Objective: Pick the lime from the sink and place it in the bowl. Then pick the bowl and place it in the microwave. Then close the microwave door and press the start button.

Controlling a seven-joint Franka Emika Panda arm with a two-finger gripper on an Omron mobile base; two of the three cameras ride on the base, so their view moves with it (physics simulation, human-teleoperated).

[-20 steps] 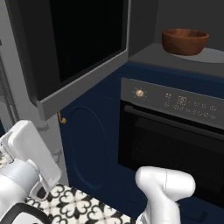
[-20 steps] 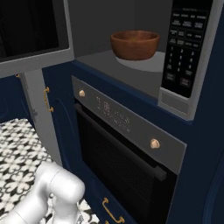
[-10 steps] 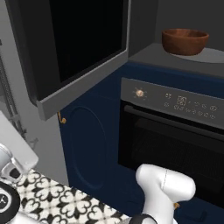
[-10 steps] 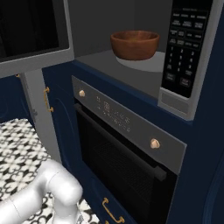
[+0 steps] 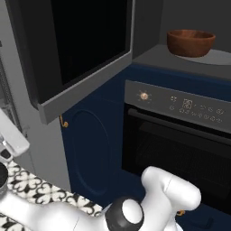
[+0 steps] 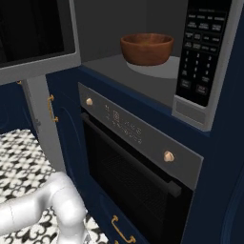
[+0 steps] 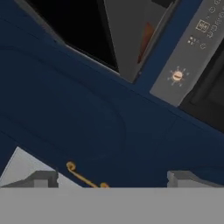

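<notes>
The end effector point(image 7: 111, 177) hangs low with its 2 fingertips point(image 7: 41, 178) spread wide and nothing between them, facing the navy cabinet front point(image 7: 83, 127) and its small gold handle point(image 7: 83, 175). From this low pose the arm has a long way up to the microwave door point(image 5: 85, 58), and a hasty sweep could catch the door's lower edge from beneath instead of pushing its face.

Farther back, the wall oven point(image 6: 138, 162) sits directly under the cavity, so a mis-aimed reach may strike its knobs or bar handle.

The door stands swung open at the left. Pushing near its hinge side would likely give weak leverage and leave it ajar.

Deepest in, the bowl point(image 6: 146, 48) rests on the floor of the microwave point(image 6: 157, 76); whether the lime lies inside it cannot be seen. The keypad point(image 6: 202, 52) lies to the right, and the start button is too small to pick out, so a wrong key is a risk.
</notes>
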